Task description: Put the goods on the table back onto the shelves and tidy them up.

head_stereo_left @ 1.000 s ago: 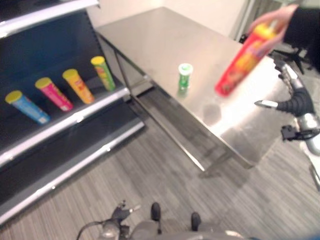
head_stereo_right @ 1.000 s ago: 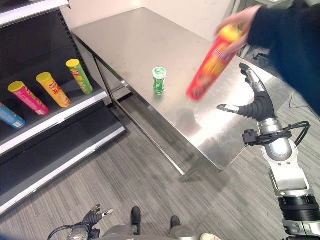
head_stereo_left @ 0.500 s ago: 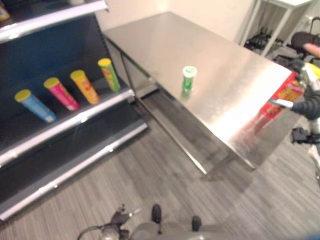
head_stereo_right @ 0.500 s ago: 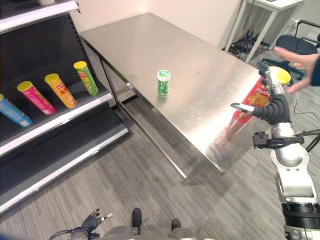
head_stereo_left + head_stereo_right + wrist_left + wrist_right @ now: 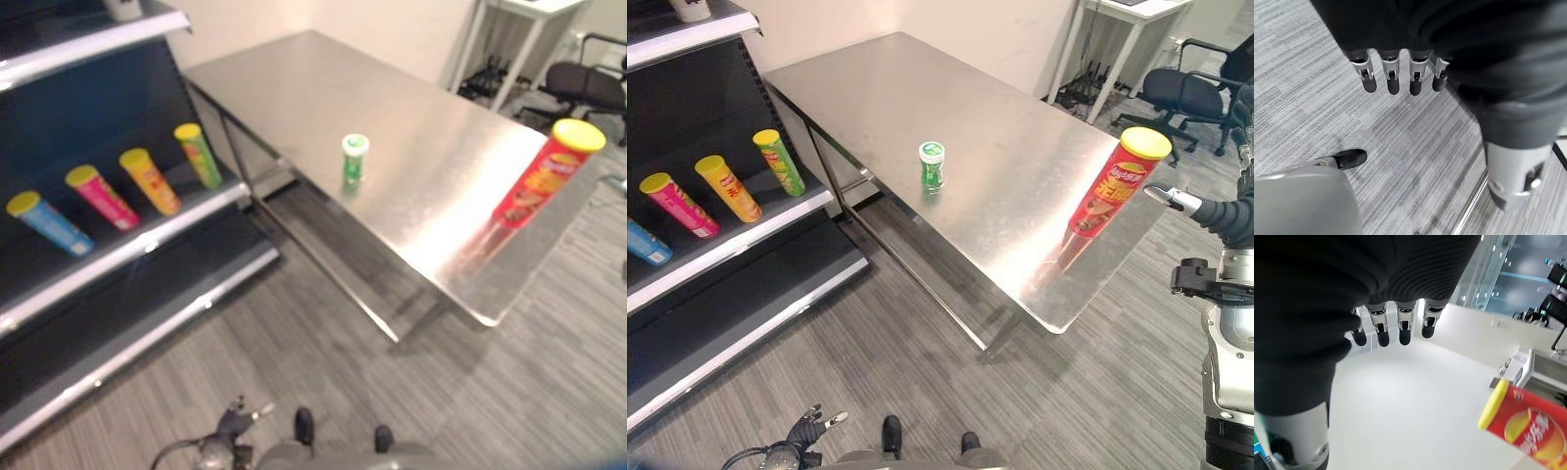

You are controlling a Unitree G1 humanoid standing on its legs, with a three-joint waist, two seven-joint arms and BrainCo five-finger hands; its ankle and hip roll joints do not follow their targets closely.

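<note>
Table (image 5: 921,98) is seen bearing two goods, red can (image 5: 1107,191) at 3 o'clock, green bottle (image 5: 932,164) centrally, four cans (image 5: 720,186) shelved, right hand (image 5: 1215,211) and left hand (image 5: 1400,73) both relaxed, empty.

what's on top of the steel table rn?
Two goods stand upright on the table: a small green bottle near the middle and a tall red chip can with a yellow lid by the right edge. Nothing else sits on it; the space beneath is empty.
</note>
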